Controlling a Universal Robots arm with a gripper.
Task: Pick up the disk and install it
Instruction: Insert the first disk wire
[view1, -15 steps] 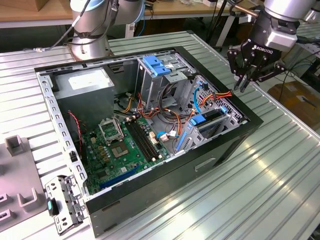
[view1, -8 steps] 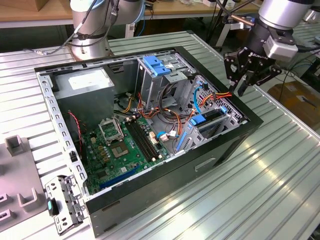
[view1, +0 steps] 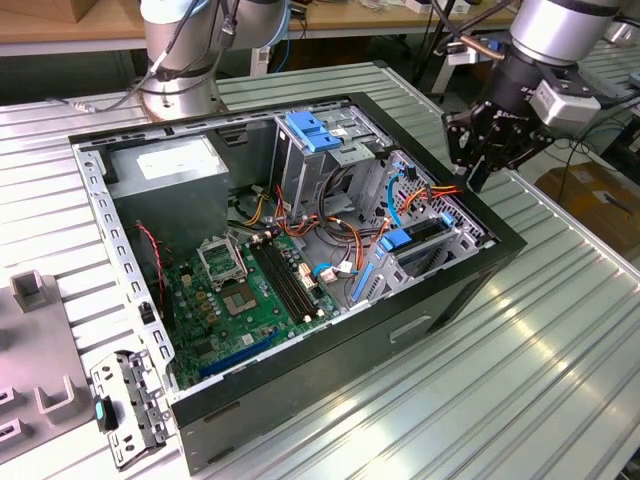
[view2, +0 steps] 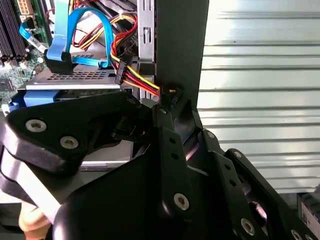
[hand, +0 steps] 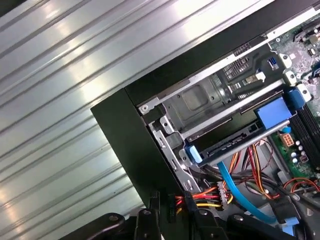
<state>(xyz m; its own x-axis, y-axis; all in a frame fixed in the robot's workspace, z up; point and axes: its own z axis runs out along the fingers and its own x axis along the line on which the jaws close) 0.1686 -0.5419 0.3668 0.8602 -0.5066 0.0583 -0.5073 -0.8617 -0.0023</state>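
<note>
The disk (view1: 420, 235), a dark drive with bright blue rails, lies in the metal drive cage at the case's corner on the exterior view's right. The first wrist view shows the disk (hand: 235, 145) slid between the cage rails. In the second wrist view a light-blue cable hangs loose beside the cage. My gripper (view1: 478, 178) hangs just above the case wall beside that cage. In both wrist views its fingers sit against the two sides of a black power plug (view2: 171, 93) with red, yellow and orange wires. My gripper (hand: 171, 202) holds that plug (hand: 175, 201) at the case edge.
The open computer case (view1: 460, 290) lies on a ribbed metal table (view1: 540, 380). Inside are the motherboard (view1: 250, 290), a power supply (view1: 165, 165) and a paler blue bracket (view1: 315, 130). The arm's base (view1: 180, 70) stands behind the case. Grey fixtures (view1: 40, 390) lie at the exterior view's left.
</note>
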